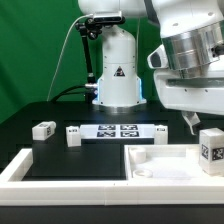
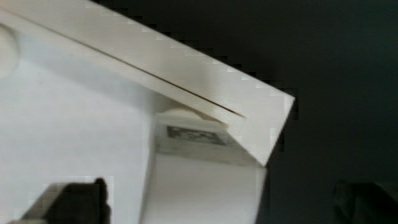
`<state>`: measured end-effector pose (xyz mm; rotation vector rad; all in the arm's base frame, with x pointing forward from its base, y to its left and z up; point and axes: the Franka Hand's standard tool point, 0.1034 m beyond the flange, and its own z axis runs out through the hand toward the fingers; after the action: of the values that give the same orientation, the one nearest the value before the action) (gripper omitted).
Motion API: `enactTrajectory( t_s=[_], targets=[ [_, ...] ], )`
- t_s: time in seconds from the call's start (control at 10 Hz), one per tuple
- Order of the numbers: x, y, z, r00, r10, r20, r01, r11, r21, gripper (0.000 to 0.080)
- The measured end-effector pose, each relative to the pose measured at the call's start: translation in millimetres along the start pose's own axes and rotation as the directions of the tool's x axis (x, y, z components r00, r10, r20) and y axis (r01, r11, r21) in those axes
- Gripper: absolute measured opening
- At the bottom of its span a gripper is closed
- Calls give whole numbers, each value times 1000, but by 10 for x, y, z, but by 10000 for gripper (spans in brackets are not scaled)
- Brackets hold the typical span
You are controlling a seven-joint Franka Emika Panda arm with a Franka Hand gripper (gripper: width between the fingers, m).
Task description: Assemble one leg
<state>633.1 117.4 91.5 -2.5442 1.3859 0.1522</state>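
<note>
Leg (image 1: 210, 150), a small white plastic block, stubby, with a black-and-white square tag on its face, stands upright near the worktop's (image 1: 20, 128) front corner on the exterior view's right. It is at the edge of the large flat white square panel (image 1: 165, 155), but I cannot tell whether it rests on the panel or just beside it. A second leg (image 1: 160, 132) sits just beyond the panel's far edge, beside the marker board (image 1: 115, 130). A third leg (image 1: 72, 135) and a fourth leg (image 1: 43, 129) lie toward the edge on the exterior view's left. The tool (image 2: 217, 202) hangs over the panel with its two dark fingers (image 2: 71, 200) spread wide and the first leg's upper end between them. Such a block looks light, stiff and hard, and not fragile. Its smooth plastic is probably slippery, though, and its short body could twist or tip under an off-centre squeeze. I judge the best hold to be square across two flat opposite sides at about mid-height, leaving free the end that must seat in the panel.
</note>
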Motion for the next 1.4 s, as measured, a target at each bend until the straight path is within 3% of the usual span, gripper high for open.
enactTrajectory(
  t_s=[0.3,0.4,0.5,0.8,1.1,1.4],
  targets=[
    [15,3,3,912,-411,-20,410,911,-36,648],
    [-18,-20,13,856,-515,-35,512,856,-66,649],
    [-42,-56,19,761,-647,-47,642,761,-93,649],
    [-83,-99,60,561,-828,-21,819,558,-133,649],
    [-36,-55,74,352,-936,13,928,347,-135,649],
    [-46,-59,77,356,-934,13,927,351,-134,649]
  ],
)
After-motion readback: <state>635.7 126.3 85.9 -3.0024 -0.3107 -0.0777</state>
